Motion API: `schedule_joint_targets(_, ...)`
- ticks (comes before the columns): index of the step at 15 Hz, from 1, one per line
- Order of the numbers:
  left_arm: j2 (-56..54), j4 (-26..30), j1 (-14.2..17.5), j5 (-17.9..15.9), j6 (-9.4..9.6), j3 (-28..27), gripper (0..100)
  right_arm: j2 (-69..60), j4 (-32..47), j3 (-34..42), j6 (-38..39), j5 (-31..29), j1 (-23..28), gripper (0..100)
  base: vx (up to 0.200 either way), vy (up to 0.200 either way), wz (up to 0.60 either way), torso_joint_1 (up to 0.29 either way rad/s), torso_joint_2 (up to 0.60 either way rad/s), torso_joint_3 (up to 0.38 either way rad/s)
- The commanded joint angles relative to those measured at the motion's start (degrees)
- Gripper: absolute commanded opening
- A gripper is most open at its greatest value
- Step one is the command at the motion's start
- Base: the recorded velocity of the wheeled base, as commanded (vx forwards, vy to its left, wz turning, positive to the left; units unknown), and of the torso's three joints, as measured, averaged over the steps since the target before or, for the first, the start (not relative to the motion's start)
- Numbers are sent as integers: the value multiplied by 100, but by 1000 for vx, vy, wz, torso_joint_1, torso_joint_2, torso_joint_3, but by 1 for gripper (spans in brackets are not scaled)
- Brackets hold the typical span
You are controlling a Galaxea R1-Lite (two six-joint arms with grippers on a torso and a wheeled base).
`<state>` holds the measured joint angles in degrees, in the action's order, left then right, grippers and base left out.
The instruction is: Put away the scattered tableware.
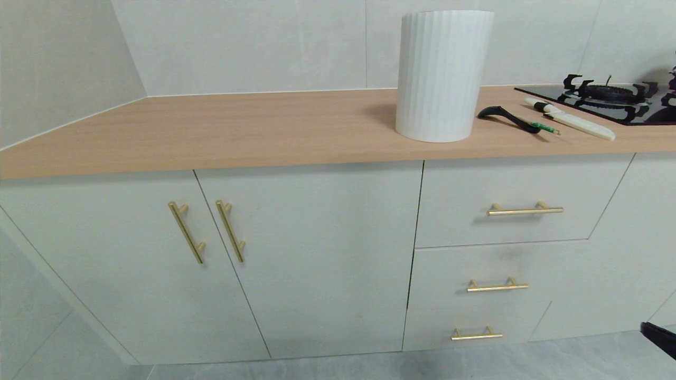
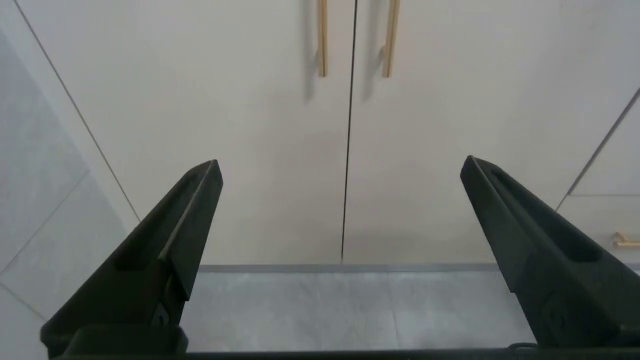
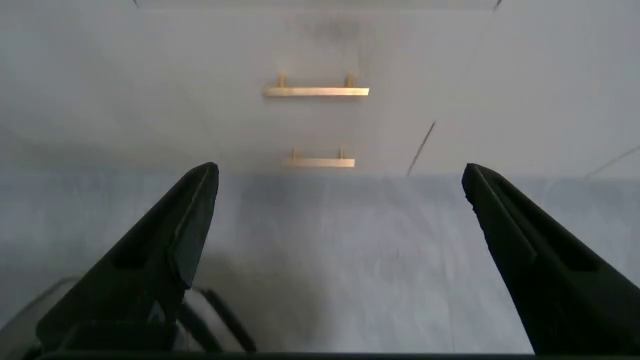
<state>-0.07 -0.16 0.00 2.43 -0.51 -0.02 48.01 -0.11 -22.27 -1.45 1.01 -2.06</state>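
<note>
On the wooden countertop [image 1: 237,126] a black spoon [image 1: 508,118] lies right of a tall white ribbed holder [image 1: 442,74]. A thin green-handled utensil [image 1: 547,127] and a white knife [image 1: 574,120] lie beside the spoon. My left gripper [image 2: 340,168] is open and empty, low down, facing the double cabinet doors [image 2: 350,130]. My right gripper [image 3: 340,172] is also open and empty, held above the grey floor [image 3: 330,240] and facing the lower drawers.
A black gas hob [image 1: 607,97] sits at the counter's far right. Below the counter are two doors with gold handles [image 1: 186,232] and a stack of three drawers with gold handles [image 1: 525,210]. The lower drawer handles [image 3: 316,92] face my right wrist.
</note>
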Motion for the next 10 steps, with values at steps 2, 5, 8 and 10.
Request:
schedule_joint_targets(2, 7, -2, 0, 4, -2, 2, 100, 2582, -253, -840, -57, 31, -14, 100, 0, 0, 0, 0, 0, 0)
schedule_joint_targets(5, 7, -2, 9, 4, -2, 2, 100, 3531, -543, -990, -83, 48, -14, 100, 0, 0, 0, 0, 0, 0)
schedule_joint_targets(8, 7, -2, 0, 4, -2, 2, 100, 4841, -1123, -1209, -198, 22, -22, 100, 0, 0, 0, 0, 0, 0)
schedule_joint_targets(10, 7, 7, 0, 4, -2, 2, 100, 5430, -1791, -1157, -198, -22, -22, 100, 0, 0, 0, 0, 0, 0)
